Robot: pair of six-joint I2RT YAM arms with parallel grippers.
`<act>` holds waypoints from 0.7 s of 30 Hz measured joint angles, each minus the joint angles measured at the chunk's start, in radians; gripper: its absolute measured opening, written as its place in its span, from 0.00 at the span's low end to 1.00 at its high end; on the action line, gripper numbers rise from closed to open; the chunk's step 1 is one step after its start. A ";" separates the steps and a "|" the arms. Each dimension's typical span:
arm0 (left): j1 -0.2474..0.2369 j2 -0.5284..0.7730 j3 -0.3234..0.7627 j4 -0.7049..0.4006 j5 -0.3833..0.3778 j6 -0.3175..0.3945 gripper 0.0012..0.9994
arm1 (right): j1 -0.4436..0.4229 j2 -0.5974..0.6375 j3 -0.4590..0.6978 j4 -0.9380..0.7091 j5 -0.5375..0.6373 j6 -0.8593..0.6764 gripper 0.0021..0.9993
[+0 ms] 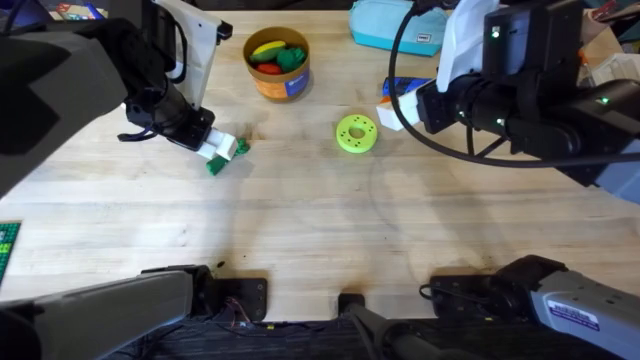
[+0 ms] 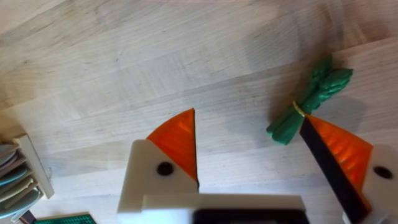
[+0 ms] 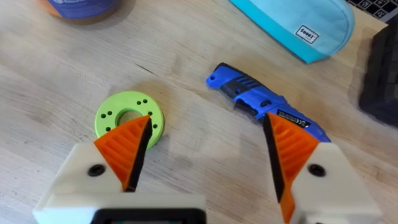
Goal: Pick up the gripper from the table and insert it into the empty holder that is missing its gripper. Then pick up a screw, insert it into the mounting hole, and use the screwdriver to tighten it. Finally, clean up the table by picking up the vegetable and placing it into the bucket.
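Two grippers down low over the table (image 1: 300,220), both with pads spread wide and nothing held. Left gripper (image 2: 252,158) down by the vegetable (image 2: 309,99), one orange pad touching its banded end, toward the left part of the table. Right gripper (image 3: 205,155) between lime-green disc (image 3: 129,117) and blue screwdriver (image 3: 261,102), near the far edge. Bucket (image 1: 278,63) at the far edge, toys inside.
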 joint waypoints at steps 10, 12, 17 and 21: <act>0.013 0.034 0.121 -0.125 0.073 0.068 0.99 | 0.000 0.000 0.000 -0.047 0.000 -0.002 0.99; 0.010 0.018 0.181 -0.124 0.094 0.082 0.99 | 0.000 0.000 0.000 -0.050 0.000 -0.002 0.99; 0.010 -0.027 0.219 -0.143 0.210 0.133 0.99 | 0.000 0.000 0.000 -0.050 0.000 -0.002 0.99; 0.009 0.007 0.193 -0.145 0.273 0.182 0.99 | 0.000 0.000 0.000 -0.050 0.000 -0.002 0.99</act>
